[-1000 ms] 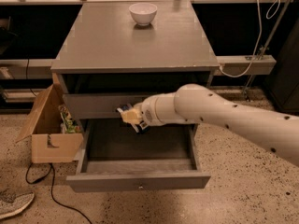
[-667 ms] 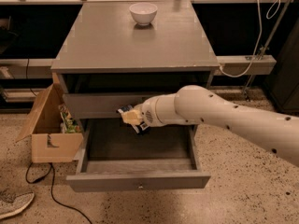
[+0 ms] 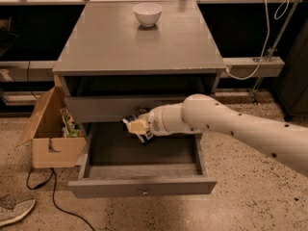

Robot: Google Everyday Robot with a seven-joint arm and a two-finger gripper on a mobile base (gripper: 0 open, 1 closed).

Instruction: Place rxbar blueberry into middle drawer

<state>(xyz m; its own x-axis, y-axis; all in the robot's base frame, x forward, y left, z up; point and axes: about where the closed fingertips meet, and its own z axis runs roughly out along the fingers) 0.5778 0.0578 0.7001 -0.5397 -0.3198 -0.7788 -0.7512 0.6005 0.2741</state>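
The middle drawer point(image 3: 144, 186) is pulled open at the bottom of the grey cabinet, and its inside shows bare. My gripper point(image 3: 137, 127) hangs over the drawer's back part, just below the closed drawer front above it point(image 3: 103, 109). It is shut on the rxbar blueberry point(image 3: 146, 136), a dark wrapper with white patches that sticks out under the tan fingers point(image 3: 136, 125). The white arm reaches in from the right.
A white bowl point(image 3: 147, 13) stands at the back of the cabinet top point(image 3: 139, 42). An open cardboard box point(image 3: 52, 141) with items inside stands on the floor to the left. A shoe point(image 3: 14, 211) and a black cable point(image 3: 57, 203) lie at the front left.
My gripper has come down a little with the bar, from in front of the upper drawer front to over the open drawer. Nothing else has moved.
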